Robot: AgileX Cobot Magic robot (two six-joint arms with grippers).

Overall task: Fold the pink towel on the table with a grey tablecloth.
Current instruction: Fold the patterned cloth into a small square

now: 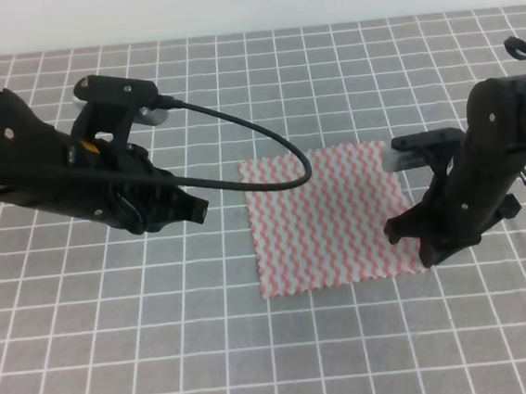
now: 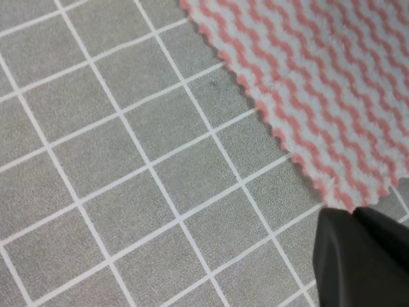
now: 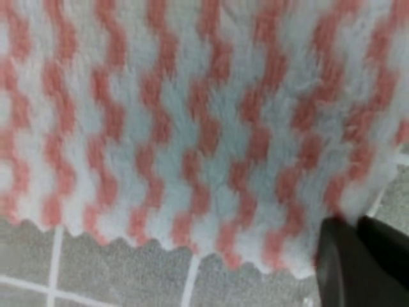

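Right fingers [image 3: 364, 259], apparently closed, touch the pink towel [image 1: 326, 217]; left fingers [image 2: 361, 259] look closed too.

Towel [image 1: 326, 217] lies flat and unfolded on the table [image 1: 120, 360], right of centre. Left gripper [image 1: 194, 206] sits off the towel's left edge, above the cloth; jaw state unclear. Right gripper [image 1: 415, 243] is down at the towel's near right corner; jaw state unclear.

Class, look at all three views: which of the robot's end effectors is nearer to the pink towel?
Right. The right end effector sits at the pink towel's near right corner, over its edge. The left end effector hovers over the bare grey tablecloth, off the towel's left edge.
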